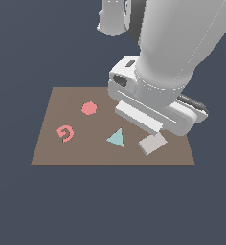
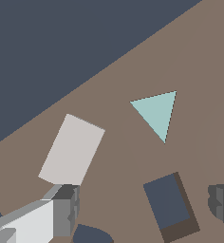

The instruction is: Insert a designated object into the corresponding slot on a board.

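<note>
The pale grey-beige rectangular block (image 1: pixel 152 143) (image 2: pixel 71 149) lies flat on the brown board (image 1: pixel 62 103) (image 2: pixel 204 71), near its front right corner in the exterior view. My gripper (image 2: pixel 142 209) hangs just above the board, open and holding nothing. One finger (image 2: pixel 61 209) shows right at the block's short edge; the other finger (image 2: pixel 223 206) stands far off to the side. The dark rectangular slot (image 2: pixel 170 204) with square corners lies between the fingers, apart from the block. In the exterior view the hand hides the slot.
A teal triangle (image 1: pixel 116 138) (image 2: pixel 156 114) lies beside the block. A pink hexagon (image 1: pixel 88 108) and a pink G-shaped piece (image 1: pixel 65 133) sit toward the exterior view's left. Part of another dark cut-out (image 2: pixel 90 235) shows by the finger. Dark floor surrounds the board.
</note>
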Tool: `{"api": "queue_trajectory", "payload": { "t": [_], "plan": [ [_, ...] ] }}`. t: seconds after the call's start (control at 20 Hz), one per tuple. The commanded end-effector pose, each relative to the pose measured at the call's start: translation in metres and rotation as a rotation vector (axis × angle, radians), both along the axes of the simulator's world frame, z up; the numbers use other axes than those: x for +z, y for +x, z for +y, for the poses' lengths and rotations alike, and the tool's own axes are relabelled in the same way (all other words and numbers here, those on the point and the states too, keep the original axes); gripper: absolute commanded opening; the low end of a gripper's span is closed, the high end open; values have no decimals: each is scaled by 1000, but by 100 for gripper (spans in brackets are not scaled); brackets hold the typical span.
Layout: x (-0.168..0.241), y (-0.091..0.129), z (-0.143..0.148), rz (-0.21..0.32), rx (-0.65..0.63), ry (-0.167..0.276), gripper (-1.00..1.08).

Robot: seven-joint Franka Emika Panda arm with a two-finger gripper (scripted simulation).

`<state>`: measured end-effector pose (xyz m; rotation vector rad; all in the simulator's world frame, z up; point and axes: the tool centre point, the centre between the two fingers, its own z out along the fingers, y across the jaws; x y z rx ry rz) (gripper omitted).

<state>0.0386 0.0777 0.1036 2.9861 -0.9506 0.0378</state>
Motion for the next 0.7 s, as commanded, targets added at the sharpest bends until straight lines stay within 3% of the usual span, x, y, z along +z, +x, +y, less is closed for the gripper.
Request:
{"api": "queue_trajectory", "payload": {
  "t": [0.0, 0.65],
  "plan": [
    [-10, 7, 10, 3, -78, 3, 100],
    [-45, 38, 39, 15, -355, 15, 100]
  ]
}}
